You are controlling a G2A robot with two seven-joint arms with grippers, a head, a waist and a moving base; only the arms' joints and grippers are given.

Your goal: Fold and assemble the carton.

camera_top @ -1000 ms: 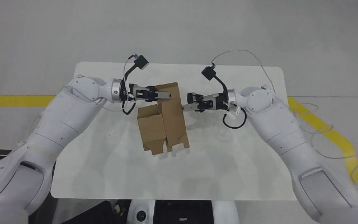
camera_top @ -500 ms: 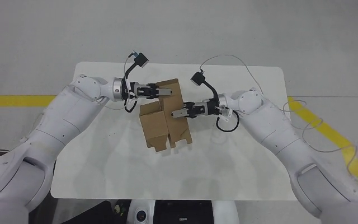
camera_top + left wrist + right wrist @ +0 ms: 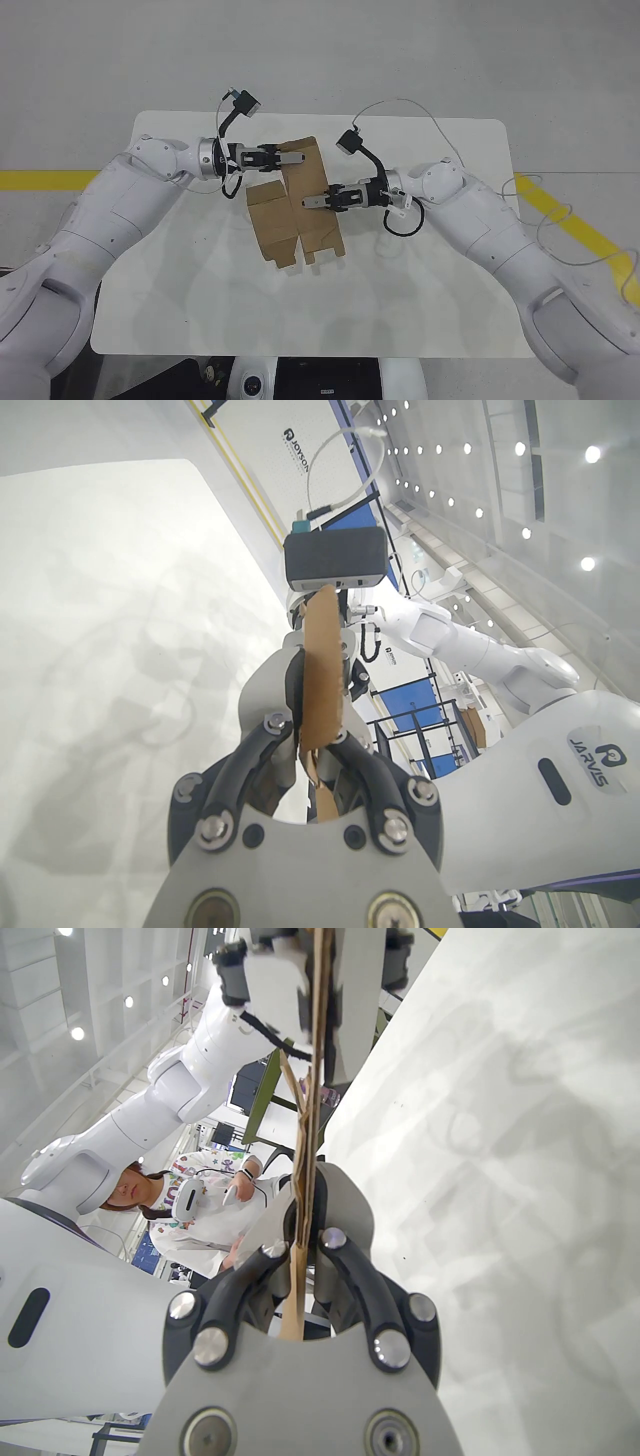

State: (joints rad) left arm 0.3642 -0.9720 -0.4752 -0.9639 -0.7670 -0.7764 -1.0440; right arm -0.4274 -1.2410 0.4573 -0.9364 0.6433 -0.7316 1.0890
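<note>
White table (image 3: 420,300) with rounded corners, standing on a grey floor (image 3: 320,50). A yellow floor line (image 3: 35,180) runs out past either side of it. Round ceiling lights (image 3: 592,452) and blue panels (image 3: 410,702) noted in the room behind.

Arms (image 3: 120,210): glossy white shells, rounded joints, dark oval slot (image 3: 554,782) near a printed logo (image 3: 597,760). Left gripper (image 3: 320,672), right gripper (image 3: 307,1213): black linkage fingers (image 3: 360,1273), silver screws (image 3: 392,1345), grey base plate (image 3: 300,1403). Black camera box (image 3: 245,100) per wrist; thin white cable (image 3: 420,105).
</note>
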